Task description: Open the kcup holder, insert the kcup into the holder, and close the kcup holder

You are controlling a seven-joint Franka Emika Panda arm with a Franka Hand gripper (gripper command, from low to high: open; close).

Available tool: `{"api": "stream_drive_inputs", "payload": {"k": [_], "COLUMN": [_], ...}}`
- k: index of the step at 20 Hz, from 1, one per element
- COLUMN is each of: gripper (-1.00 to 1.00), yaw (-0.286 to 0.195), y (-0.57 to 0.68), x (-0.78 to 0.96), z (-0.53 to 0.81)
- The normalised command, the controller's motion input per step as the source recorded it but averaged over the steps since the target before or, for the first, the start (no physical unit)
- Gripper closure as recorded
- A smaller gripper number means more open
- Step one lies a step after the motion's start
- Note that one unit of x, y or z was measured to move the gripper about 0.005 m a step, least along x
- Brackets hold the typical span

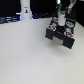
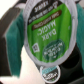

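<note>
The kcup holder (image 1: 54, 33) is a black boxy unit at the exterior view's right, with a drawer (image 1: 64, 42) pulled out toward the front. My gripper (image 1: 61, 20) hangs right above it. In the wrist view the kcup (image 2: 49, 31) fills most of the picture, its bright green top with white lettering and whitish rim facing the camera. It sits between my gripper's (image 2: 47, 40) teal-padded fingers (image 2: 14, 36), so the gripper is shut on it. Another pod (image 2: 50, 74) shows beneath it, inside the dark holder (image 2: 10, 65).
A white bottle-like object (image 1: 25, 9) stands at the back on the exterior view's left. The white table (image 1: 30, 55) stretches in front of the holder. A dark edge runs along the back of the table.
</note>
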Motion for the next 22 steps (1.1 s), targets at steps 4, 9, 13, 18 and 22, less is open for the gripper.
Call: {"api": "stream_drive_inputs", "payload": {"k": [4,9,13,18,22], "gripper": [1.0,1.0,1.0,1.0,1.0], "yaw": [0.082,0.112,0.084,0.057,0.045], "y": [0.53,0.36,0.1,0.02,0.02], "x": [-0.08,-0.17,-0.11,-0.04,-0.06], "z": [-0.04,-0.08,-0.18,-0.26,-0.29]}}
